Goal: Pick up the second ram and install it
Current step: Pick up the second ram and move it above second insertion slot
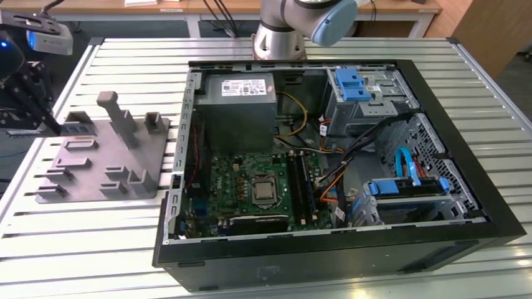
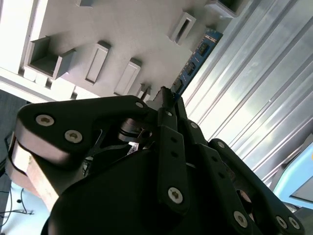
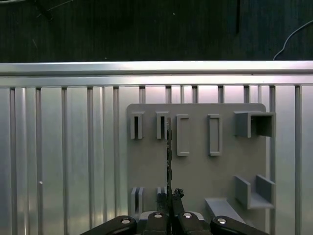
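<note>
My gripper (image 2: 167, 98) is shut on the second ram (image 2: 196, 53), a thin blue circuit-board stick with dark chips that juts out from the fingertips. In the first wrist view the ram (image 3: 169, 147) shows edge-on as a dark sliver rising from the gripper (image 3: 172, 197) over the grey holder plate (image 3: 225, 161), in line with one of its slotted blocks. In the exterior view the gripper (image 1: 27, 99) hangs at the far left, beside the holder plate (image 1: 91, 162). The long black memory slots (image 1: 301, 182) lie on the green motherboard (image 1: 237, 177) inside the open computer case.
The black computer case (image 1: 465, 124) lies open on the slatted metal table (image 1: 108, 249), with a grey power supply (image 1: 237, 103), blue drive brackets (image 1: 353, 87) and loose cables inside. The arm's base (image 1: 278, 37) stands behind the case. Upright blocks rise from the holder plate.
</note>
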`<control>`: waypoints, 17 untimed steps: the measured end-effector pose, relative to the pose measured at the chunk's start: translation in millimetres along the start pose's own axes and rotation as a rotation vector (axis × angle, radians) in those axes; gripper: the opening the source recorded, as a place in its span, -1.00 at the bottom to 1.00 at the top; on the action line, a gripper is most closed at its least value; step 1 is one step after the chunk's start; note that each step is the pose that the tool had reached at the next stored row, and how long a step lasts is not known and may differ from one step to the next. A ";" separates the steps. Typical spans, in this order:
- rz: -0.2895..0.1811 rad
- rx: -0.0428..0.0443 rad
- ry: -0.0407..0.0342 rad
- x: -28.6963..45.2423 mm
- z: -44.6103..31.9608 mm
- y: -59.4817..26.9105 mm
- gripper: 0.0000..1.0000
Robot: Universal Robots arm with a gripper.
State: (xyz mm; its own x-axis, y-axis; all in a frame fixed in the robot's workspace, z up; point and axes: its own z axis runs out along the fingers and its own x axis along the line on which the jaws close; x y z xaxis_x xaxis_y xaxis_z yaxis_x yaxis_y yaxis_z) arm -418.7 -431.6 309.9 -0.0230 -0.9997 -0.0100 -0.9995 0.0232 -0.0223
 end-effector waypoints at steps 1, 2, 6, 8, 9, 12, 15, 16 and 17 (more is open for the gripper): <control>0.000 0.0001 -0.0001 0.0 -1.2 0.0 -0.73; 0.000 0.0000 0.0000 0.0 -2.5 -0.1 -0.73; 0.000 0.0000 0.0000 -0.1 -7.8 -0.2 -0.73; 0.000 0.0001 0.0000 -0.1 -10.7 -0.2 -0.73; 0.000 0.0000 0.0000 -0.1 -12.3 -0.3 -0.73; 0.000 0.0001 -0.0001 -0.2 -17.1 -0.4 -0.73; 0.000 0.0001 -0.0001 -0.2 -21.7 -0.5 -0.73; 0.000 0.0001 -0.0001 -0.2 -23.2 -0.5 -0.73; 0.000 0.0000 0.0000 -0.3 -24.7 -0.5 -0.73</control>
State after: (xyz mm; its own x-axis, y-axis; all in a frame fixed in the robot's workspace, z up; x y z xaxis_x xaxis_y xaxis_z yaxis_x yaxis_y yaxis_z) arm -418.7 -431.6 334.5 -0.0230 -0.9997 -0.0100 -0.9995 0.0232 -0.0223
